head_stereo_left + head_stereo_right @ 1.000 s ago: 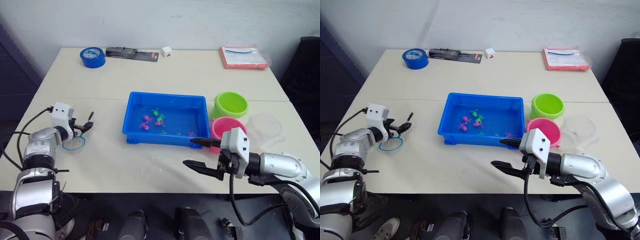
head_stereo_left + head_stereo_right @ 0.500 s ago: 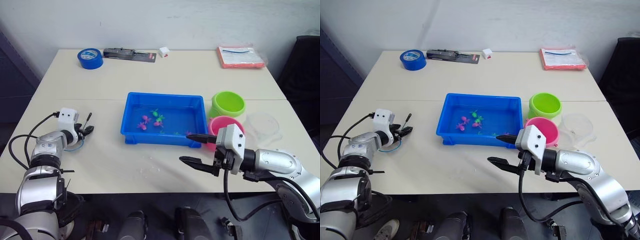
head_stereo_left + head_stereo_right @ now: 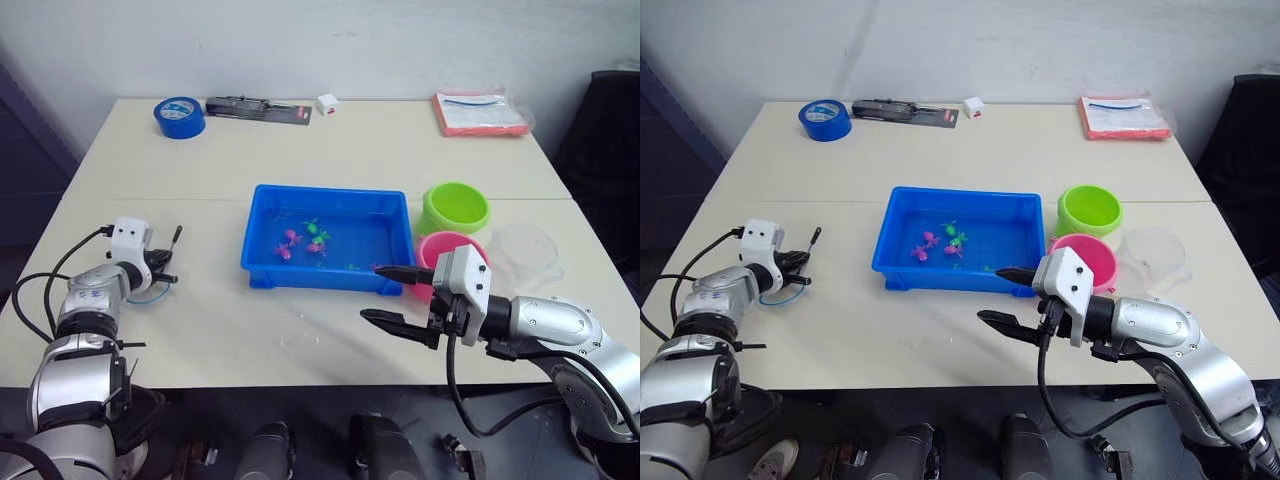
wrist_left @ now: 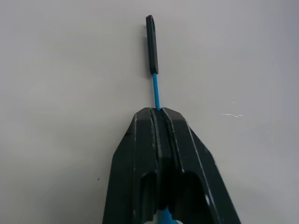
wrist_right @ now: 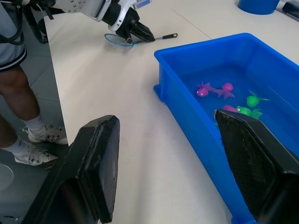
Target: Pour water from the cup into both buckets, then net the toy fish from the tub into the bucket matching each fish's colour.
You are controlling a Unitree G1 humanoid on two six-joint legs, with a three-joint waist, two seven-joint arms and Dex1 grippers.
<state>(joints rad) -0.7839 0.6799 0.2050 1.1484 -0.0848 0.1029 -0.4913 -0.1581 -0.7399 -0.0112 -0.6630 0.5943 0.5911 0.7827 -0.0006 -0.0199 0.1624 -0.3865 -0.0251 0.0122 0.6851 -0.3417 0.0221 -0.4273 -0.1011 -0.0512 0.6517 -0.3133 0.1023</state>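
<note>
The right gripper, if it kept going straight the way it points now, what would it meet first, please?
Probably nothing soon: the right gripper, open, points toward the robot's left along the near wall of the tub, over bare table. Far along that line lie the net and the left gripper.

The light is bright and even, coming from above, so the table (image 3: 300, 160) shows only soft, short shadows under the tub (image 3: 328, 238) and beside the buckets. In the right wrist view the near fingers (image 5: 96, 168) of the right claw (image 5: 180, 170) are a little out of focus, while the water in the tub is sharp with weak reflections. In the left wrist view the table looks grey and flat, and the fingers (image 4: 163, 163) of the left claw (image 4: 159, 114) are dark with little detail.
</note>
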